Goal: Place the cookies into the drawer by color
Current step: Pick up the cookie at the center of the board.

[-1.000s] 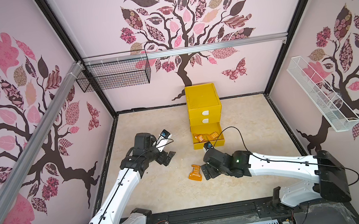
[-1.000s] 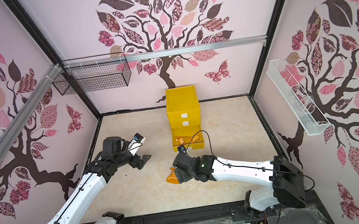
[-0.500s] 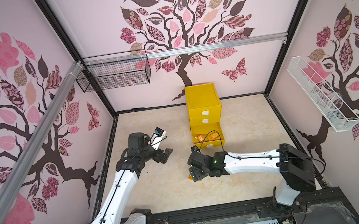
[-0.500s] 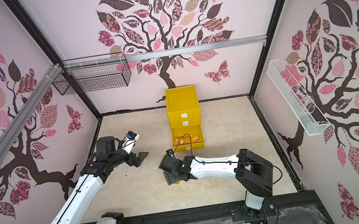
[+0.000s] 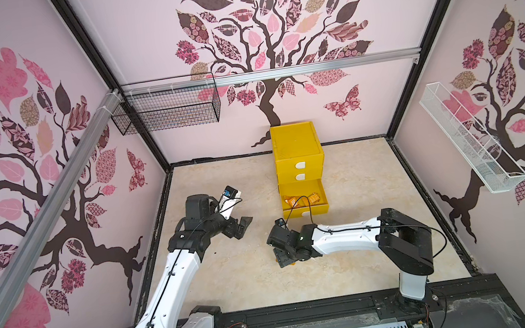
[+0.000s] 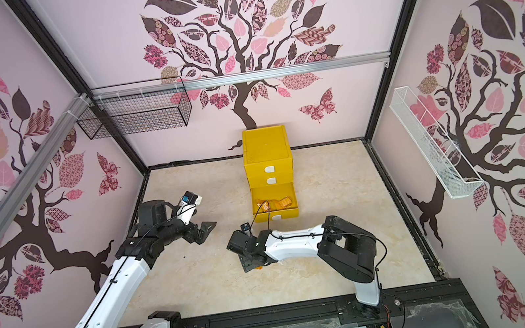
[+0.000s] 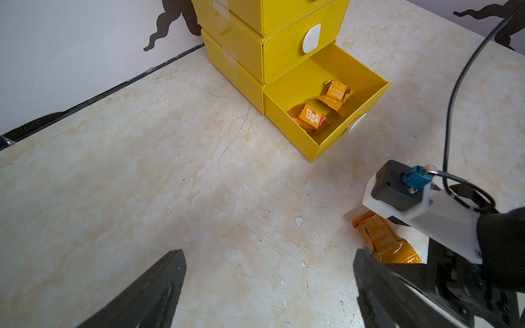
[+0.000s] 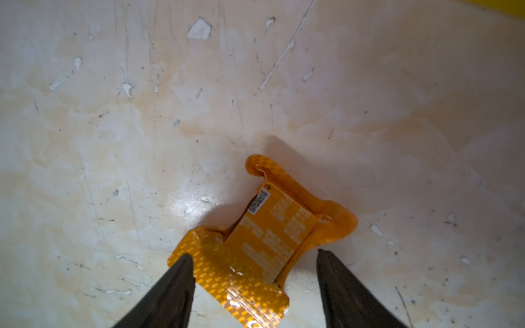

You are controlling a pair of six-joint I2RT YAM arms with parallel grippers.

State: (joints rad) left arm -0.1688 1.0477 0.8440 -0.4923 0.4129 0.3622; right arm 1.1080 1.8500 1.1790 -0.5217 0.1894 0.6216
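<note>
Right wrist view first: my right claw (image 8: 252, 254) is down at the counter (image 8: 142, 127), jaws partly open and straddling one orange cookie (image 8: 272, 227). One finger (image 8: 170, 289) overlaps the packet's crimped near end. The other stands just beside the packet's opposite edge, with a sliver of counter showing between them (so I cannot call it a grip). The packet lies flat on the counter, small print and a code square facing up, its far flared end curled.

In both top views that claw sits in front of the yellow drawer cabinet (image 5: 297, 153), and only a speck of orange shows from under it. The cabinet stands against the back wall, near the middle. Its two upper drawers are pushed in, and the bottom drawer (image 7: 284, 122) is pulled out toward the arms. Two more orange cookies (image 7: 309, 117) lie inside it, apart from each other.

My left claw (image 7: 268, 261) is spread wide with nothing between its fingers (bare counter shows below). It hovers to the left of the open drawer, clear of the loose cookie.
</note>
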